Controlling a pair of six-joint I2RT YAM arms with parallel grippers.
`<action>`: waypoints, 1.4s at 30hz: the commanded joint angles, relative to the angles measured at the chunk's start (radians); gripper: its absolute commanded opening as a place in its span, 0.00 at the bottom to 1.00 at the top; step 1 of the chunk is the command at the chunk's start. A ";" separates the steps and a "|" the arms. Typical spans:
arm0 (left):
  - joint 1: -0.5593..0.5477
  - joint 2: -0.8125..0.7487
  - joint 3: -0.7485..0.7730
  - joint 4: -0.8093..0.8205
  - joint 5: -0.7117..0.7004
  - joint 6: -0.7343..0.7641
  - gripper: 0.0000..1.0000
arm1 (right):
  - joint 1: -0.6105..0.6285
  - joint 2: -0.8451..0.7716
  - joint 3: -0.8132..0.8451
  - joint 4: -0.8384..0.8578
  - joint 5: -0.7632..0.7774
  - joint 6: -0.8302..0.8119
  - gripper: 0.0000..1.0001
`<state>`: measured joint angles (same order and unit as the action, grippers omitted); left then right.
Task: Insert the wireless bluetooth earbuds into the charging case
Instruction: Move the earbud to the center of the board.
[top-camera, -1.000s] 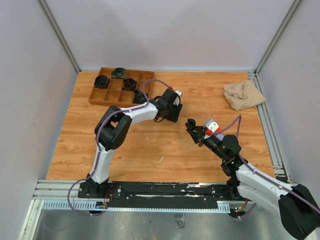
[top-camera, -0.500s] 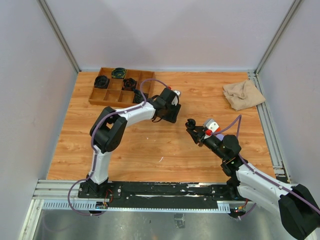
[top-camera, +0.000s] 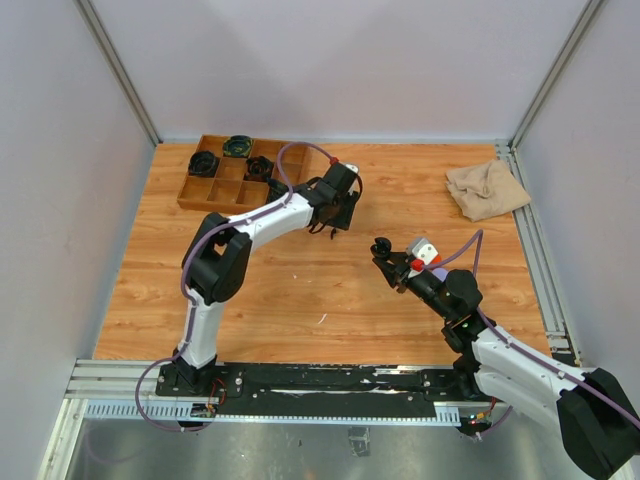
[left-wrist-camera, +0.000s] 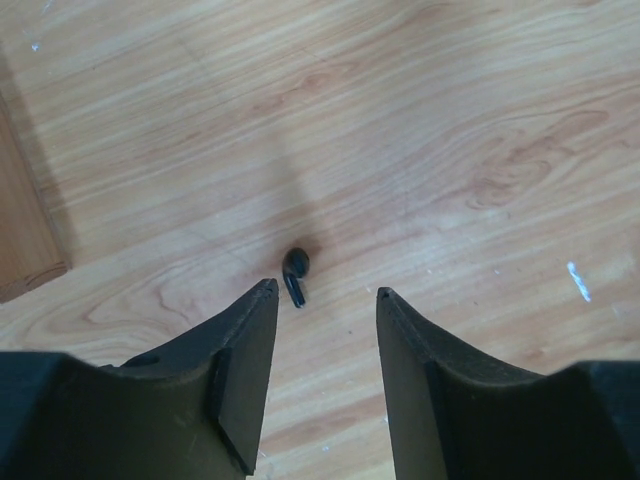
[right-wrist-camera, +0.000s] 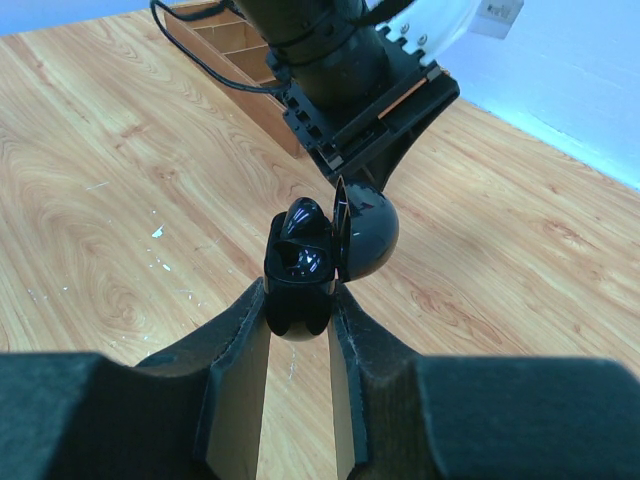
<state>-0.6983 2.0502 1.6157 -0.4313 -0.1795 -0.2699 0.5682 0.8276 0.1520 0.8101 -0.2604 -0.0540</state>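
Your left wrist camera is giving you a closer look than the overhead: one black earbud is lying on the bare desk, stem pointing back toward the camera. It is sitting just ahead of the tips of the left hand, closer to the left finger than the right. That hand is hanging over it with its fingers spread and nothing between them. From above, the earbud is showing as a small dark speck just below the left gripper; you are seeing the left arm reaching out toward the middle of the desk, beside the wooden tray.

Your right wrist camera is showing the right hand pinching one black charging case by its lower body, with the lid hinged open to the right and the cavity facing the left arm. The inside is glossy black on black, so I cannot tell whether anything is sitting in it. The overhead is placing this case in the air right of centre, well apart from the left hand.

Counting: you are seeing one earbud and one held case. Three dark round cases are sitting in the far compartments of the tray, and one crumpled beige cloth is lying at the far right corner.
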 joint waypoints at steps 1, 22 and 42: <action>0.011 0.070 0.051 -0.043 -0.051 -0.007 0.49 | -0.015 -0.012 -0.011 0.032 0.007 -0.003 0.03; 0.023 0.163 0.054 -0.035 -0.011 -0.006 0.28 | -0.015 -0.007 -0.011 0.034 0.007 0.001 0.03; 0.019 -0.223 -0.458 -0.042 0.010 0.028 0.20 | -0.015 0.000 -0.003 0.027 -0.005 0.009 0.03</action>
<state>-0.6819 1.8942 1.2346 -0.4522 -0.1951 -0.2398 0.5655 0.8303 0.1520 0.8101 -0.2611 -0.0536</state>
